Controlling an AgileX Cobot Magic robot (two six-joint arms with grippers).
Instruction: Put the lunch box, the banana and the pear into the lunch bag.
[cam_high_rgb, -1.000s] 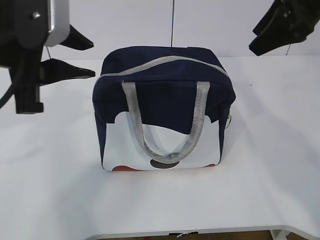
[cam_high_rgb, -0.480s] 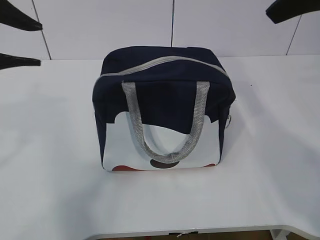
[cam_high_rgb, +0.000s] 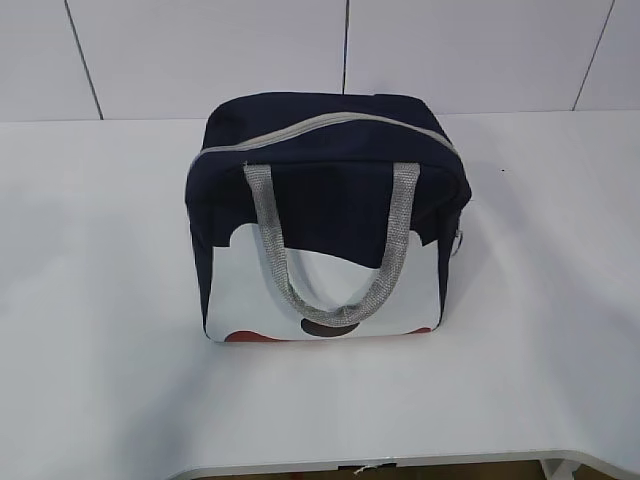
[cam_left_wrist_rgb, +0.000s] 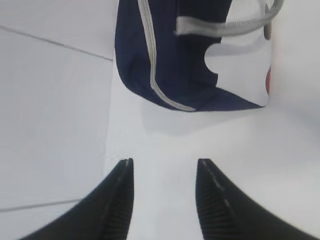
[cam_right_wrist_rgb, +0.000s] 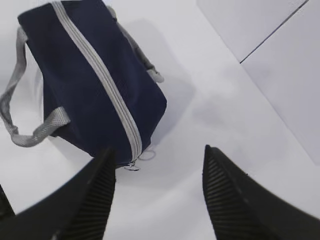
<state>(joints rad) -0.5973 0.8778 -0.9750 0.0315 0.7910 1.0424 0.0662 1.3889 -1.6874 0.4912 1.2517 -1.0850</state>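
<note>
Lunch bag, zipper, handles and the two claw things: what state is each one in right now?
lunch bag: upright on the table, closed.
zipper: fully shut, ring pull at the bag's end.
handles: front one hangs down over the white panel.
left gripper: open, empty.
right gripper: open, empty.

A white table meets a wall of pale panels split by thin dark seams.

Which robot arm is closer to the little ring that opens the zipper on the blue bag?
Probably right. The navy fabric lunch bag is zipped shut, and its ring pull hangs just ahead of the open right gripper. The open left gripper faces the other end.
</note>
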